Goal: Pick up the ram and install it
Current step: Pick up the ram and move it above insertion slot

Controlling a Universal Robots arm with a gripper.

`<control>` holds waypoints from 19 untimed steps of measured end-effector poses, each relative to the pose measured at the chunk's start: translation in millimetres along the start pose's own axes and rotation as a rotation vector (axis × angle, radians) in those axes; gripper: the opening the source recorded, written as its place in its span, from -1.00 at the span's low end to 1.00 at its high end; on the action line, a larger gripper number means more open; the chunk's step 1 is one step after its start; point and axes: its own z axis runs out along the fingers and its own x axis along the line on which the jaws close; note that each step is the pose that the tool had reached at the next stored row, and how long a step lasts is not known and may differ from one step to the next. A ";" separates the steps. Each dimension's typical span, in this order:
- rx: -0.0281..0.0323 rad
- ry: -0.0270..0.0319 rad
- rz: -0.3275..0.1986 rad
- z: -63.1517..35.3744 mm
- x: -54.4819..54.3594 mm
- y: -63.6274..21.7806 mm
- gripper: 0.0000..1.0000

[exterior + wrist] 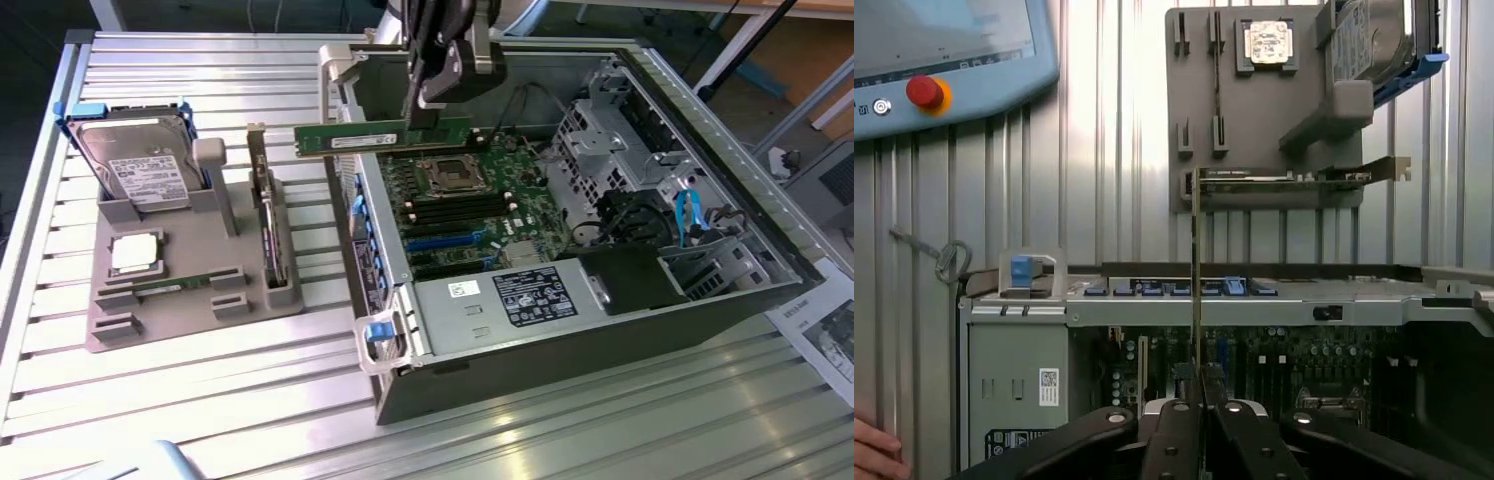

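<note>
My gripper (441, 115) hangs over the open computer case (721, 290), shut on the ram (380, 138), a thin green stick with a white label. The stick is held level, edge down, and reaches toward the exterior view's left, above the motherboard (467, 215) and its dark memory slots (461, 207). It is clear of the board. In the wrist view the ram (1196, 260) shows edge-on as a thin line rising from between the black fingers (1174, 440), with the case's inside beneath it.
A grey holder (200, 250) on the slatted table carries a hard drive (140, 165), a square processor (134, 252), an upright card (267, 235) and a small green stick (174, 288). A pendant's red button (924, 92) and a hand (872, 450) show beside the case.
</note>
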 end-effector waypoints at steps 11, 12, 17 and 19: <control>-0.0006 0.0000 0.000 -1.1 0.8 -52.4 -0.76; -0.0005 -0.0001 0.000 -1.2 0.9 -56.1 -0.76; -0.0008 0.0000 0.000 -1.6 1.1 -76.4 -0.76; -0.0008 -0.0001 0.000 -1.8 1.2 -84.1 -0.76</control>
